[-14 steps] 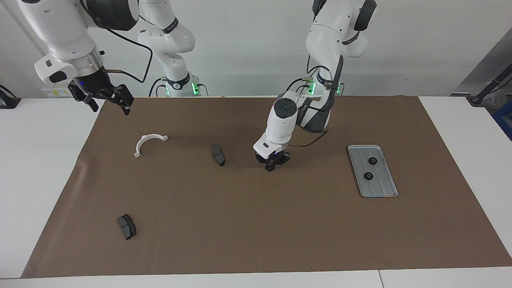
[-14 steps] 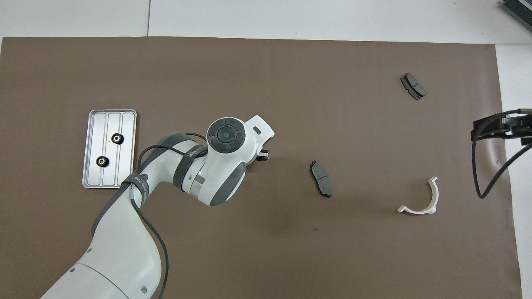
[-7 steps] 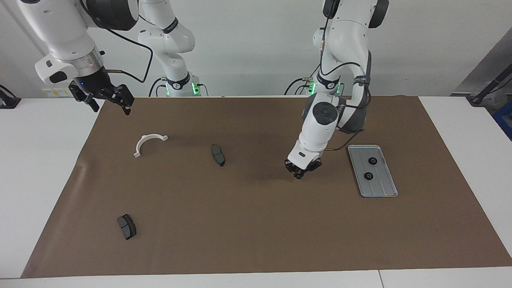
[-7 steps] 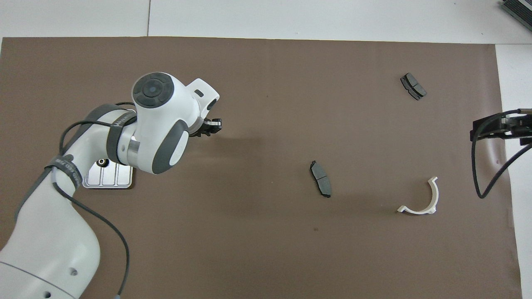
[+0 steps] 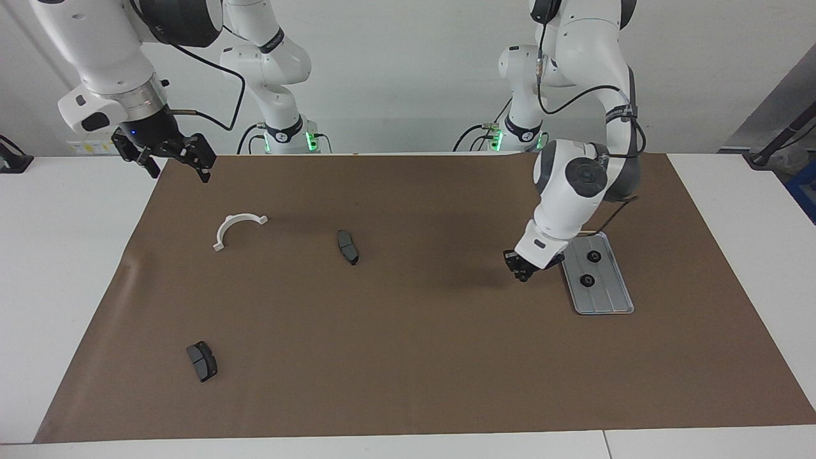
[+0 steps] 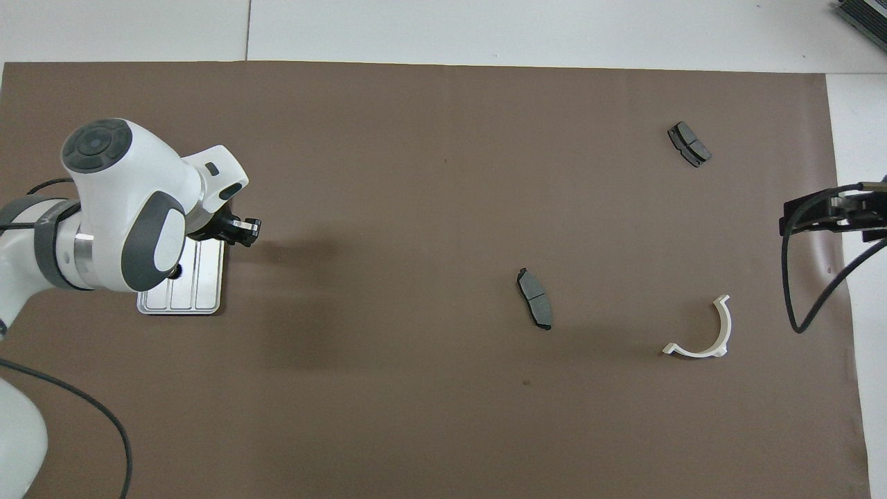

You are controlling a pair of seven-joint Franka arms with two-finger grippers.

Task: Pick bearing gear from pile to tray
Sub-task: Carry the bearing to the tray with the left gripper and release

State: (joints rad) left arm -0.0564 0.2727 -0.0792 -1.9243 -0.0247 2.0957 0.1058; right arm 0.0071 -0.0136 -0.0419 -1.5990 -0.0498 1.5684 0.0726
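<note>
My left gripper [image 5: 523,273] is low over the brown mat just beside the flat grooved silver metal tray [image 5: 617,299] at the left arm's end of the desk. I can't tell whether its fingers hold a gear. Two small black round gears [image 5: 593,256] sit in the tray. Next I need to centre over bare metal. My right gripper [image 5: 171,156] waits spread wide over the mat's edge.

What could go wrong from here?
The left tool hangs low beside the tray; crossing over, it might clip the raised rim and shove the tray. Two gears already lie in the tray, so a release there could knock them. I can't tell whether the left tool holds a gear. The right tool waits over the mat's edge.
</note>
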